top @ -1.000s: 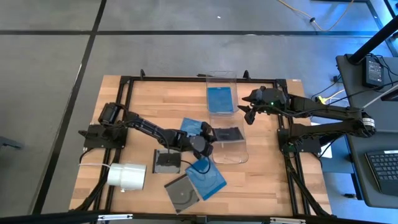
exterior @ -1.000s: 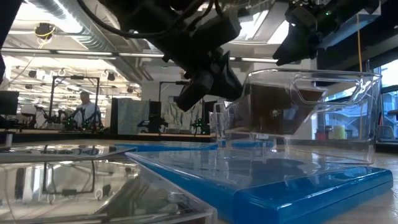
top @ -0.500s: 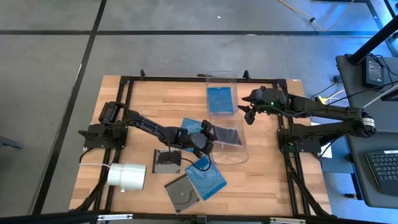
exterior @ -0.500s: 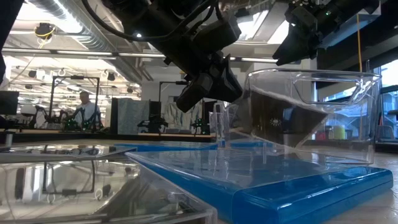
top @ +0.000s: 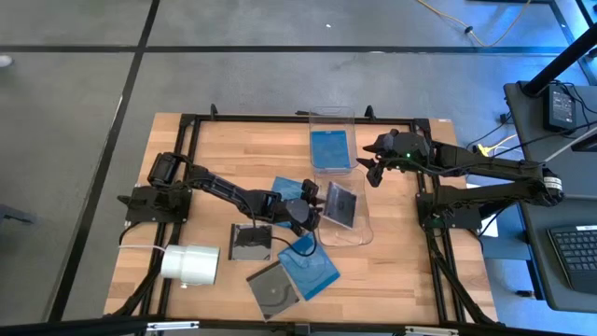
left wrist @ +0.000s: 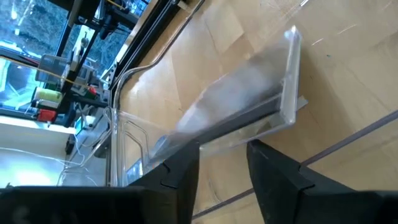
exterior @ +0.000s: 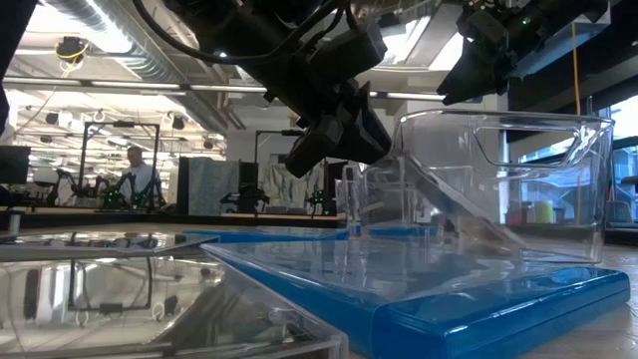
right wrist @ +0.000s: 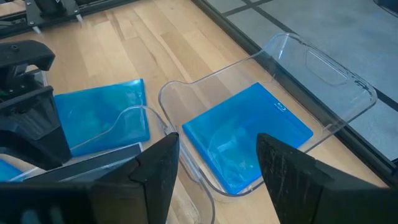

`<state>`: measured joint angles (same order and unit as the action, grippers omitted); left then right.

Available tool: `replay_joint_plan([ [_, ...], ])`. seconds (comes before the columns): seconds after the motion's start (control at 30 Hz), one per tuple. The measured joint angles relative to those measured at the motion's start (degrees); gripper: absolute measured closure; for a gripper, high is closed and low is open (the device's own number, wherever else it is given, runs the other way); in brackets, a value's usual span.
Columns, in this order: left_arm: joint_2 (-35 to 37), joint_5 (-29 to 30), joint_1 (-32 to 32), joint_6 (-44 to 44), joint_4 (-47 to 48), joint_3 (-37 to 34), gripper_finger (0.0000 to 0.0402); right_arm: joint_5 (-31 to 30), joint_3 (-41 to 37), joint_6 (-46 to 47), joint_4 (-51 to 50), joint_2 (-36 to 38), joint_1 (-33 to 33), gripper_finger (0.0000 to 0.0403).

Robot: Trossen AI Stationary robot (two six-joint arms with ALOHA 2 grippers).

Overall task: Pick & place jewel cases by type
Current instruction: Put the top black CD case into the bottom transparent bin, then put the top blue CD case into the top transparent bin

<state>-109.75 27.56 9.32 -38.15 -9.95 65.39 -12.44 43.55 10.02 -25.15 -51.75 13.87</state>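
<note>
My left end effector [top: 308,213] sits at the near bin's [top: 359,235] left wall with its fingers parted and nothing between them. The dark case [top: 341,203] lies just ahead of it, inside that bin, tilted with one edge up against the wall on my side and the other down on the floor. From the left wrist camera its long edge runs across the line of the fingers [left wrist: 180,177], close in front of them and not touching.

My right end effector [top: 370,171] hangs open and empty beside the far bin [top: 333,114], well clear. So my left arm is the nearer one to that tilted case and to the loose cases on the table [top: 210,140].

My count:
- two clear bins, set end to end
- one blue case [top: 332,149] flat in the far bin
- one dark case in the near bin
- two blue cases out on the table [top: 286,190] [top: 312,267]
- two dark cases with discs showing [top: 251,242] [top: 271,290]
- one white roll [top: 190,264]
</note>
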Motion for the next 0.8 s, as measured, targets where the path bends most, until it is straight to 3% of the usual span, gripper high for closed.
replay_joint_plan([
  [0.2, 0.3, 3.3, 0.8, -0.6, 0.3, 0.0, 0.0238, 0.0, 0.0, 0.0, 0.0, 0.0, 0.0, 0.0185],
  [0.47, 6.3, 7.5, 2.7, -2.5, 1.3, -0.1, 0.0240, 0.0, 0.0, -0.2, -0.7, 0.0, 0.0, 0.0185],
  [0.8, 12.1, 15.0, 2.7, 3.8, 16.6, -0.2, 0.0239, 0.0, 0.0, -0.2, -1.1, 0.0, 0.0, 0.0185],
])
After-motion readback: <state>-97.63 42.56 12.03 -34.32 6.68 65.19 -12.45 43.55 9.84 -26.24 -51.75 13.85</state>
